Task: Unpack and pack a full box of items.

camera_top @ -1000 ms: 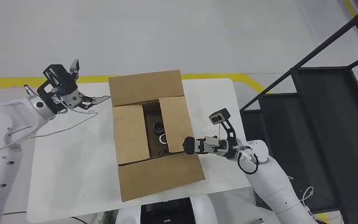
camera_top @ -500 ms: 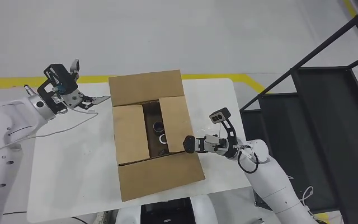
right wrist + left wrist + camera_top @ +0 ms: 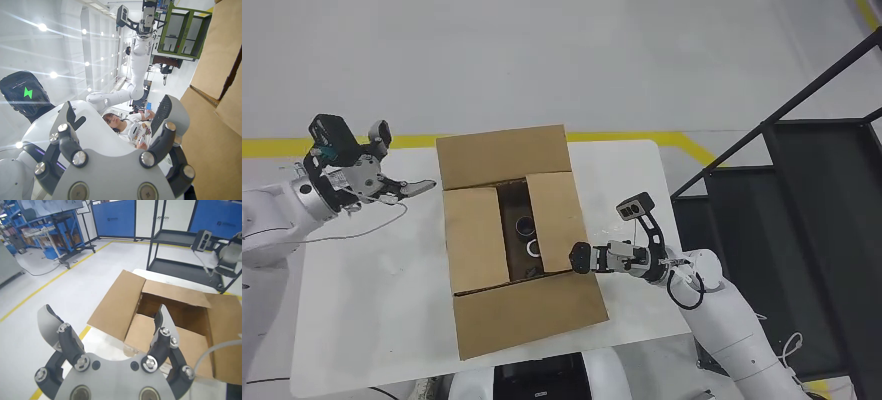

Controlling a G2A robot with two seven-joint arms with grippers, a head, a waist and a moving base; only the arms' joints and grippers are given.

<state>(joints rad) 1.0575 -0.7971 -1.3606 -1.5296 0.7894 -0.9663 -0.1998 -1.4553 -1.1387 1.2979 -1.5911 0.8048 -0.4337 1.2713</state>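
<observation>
1. Box [image 3: 487, 250] of brown cardboard in the middle of the white counter [image 3: 382, 290], opened at the top, standing between the two tools.
2. Left tool [image 3: 417, 192]: held above the counter's far-left part, fingers spread wide and aimed toward the box. Tips close by the left edge of the far flap [image 3: 504, 157], apart from the cardboard.
3. Far flap: folded outward, lying flat toward the far edge of the counter. Near flap [image 3: 530, 312]: folded outward likewise, reaching toward the near edge of the counter.
4. Left flap [image 3: 472, 225] and right flap [image 3: 552, 222]: lying roughly level over the opening, with a dark gap between them.
5. Down inside that gap: dark round object [image 3: 524, 222] and, a little nearer, pale ring-shaped object [image 3: 532, 246]. Too small to tell what either is.
6. Right tool [image 3: 580, 259]: at the near end of the right flap, by the box's right side, fingers wide apart. One pad [image 3: 160, 115] just beside the cardboard; contact not clear.
7. Black metal rack [image 3: 822, 180]: on the floor to the right of the counter, well apart from the box. Yellow line [image 3: 642, 136] on the floor beyond the counter's far edge.
</observation>
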